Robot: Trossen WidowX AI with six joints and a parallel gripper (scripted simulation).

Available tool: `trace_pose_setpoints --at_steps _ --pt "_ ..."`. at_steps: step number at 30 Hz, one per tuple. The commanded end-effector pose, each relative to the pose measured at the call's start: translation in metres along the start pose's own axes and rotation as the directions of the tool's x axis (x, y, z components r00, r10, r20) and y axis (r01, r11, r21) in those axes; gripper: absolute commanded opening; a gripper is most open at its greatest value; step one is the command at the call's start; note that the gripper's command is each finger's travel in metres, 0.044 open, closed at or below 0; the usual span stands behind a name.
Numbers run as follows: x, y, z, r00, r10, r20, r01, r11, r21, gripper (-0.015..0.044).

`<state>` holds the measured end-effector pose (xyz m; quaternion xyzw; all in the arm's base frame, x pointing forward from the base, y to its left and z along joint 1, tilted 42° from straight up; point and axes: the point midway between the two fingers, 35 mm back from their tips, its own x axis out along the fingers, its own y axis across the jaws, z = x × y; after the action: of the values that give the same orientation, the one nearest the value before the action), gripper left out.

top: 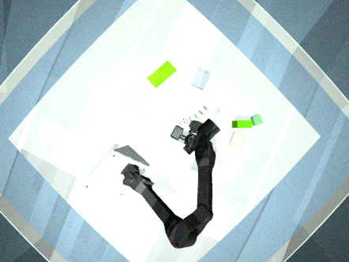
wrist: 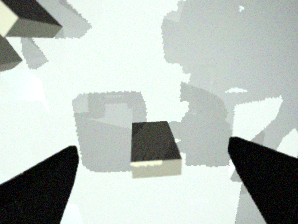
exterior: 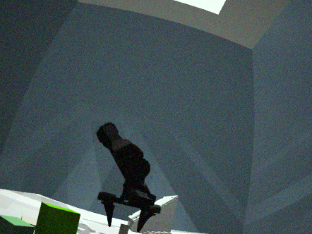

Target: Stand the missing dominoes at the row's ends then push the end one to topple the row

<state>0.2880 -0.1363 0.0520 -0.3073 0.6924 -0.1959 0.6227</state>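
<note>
A row of several small cream dominoes [top: 204, 107] stands just above the gripper in the top view. Two dominoes of it show at the upper left of the wrist view, the nearer one [wrist: 40, 17] with a dark side. My gripper [exterior: 124, 228] [wrist: 155, 148] is open and low over the table, with a fingertip on each side of a single domino [exterior: 124, 230] [wrist: 156, 142]. That domino appears upright, with a gap to both fingers. In the top view the arm's end hides it, so its exact spacing from the row cannot be told.
A large green block [top: 162, 74] and a grey-blue tile [top: 201, 78] lie beyond the row. A smaller green block [top: 242, 124] [exterior: 58, 220], a mint cube [top: 257, 119] [exterior: 15, 223] and a cream tile [top: 238, 140] are to the right. A grey wedge [top: 131, 155] is near the arm's base.
</note>
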Motion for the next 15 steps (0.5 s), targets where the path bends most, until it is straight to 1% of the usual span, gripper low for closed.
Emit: trace_pose_setpoints --at_steps 1,3,15 --pt "0.0071 0.0006 -0.0018 1.0 -0.002 -0.007 0.002 1.0 -0.009 0.044" --pt "0.0082 0.0006 -0.0019 1.0 -0.002 -0.007 0.002 1.0 -0.009 0.044" --pt "0.0082 0.0006 -0.0019 1.0 -0.002 -0.007 0.002 1.0 -0.009 0.0125"
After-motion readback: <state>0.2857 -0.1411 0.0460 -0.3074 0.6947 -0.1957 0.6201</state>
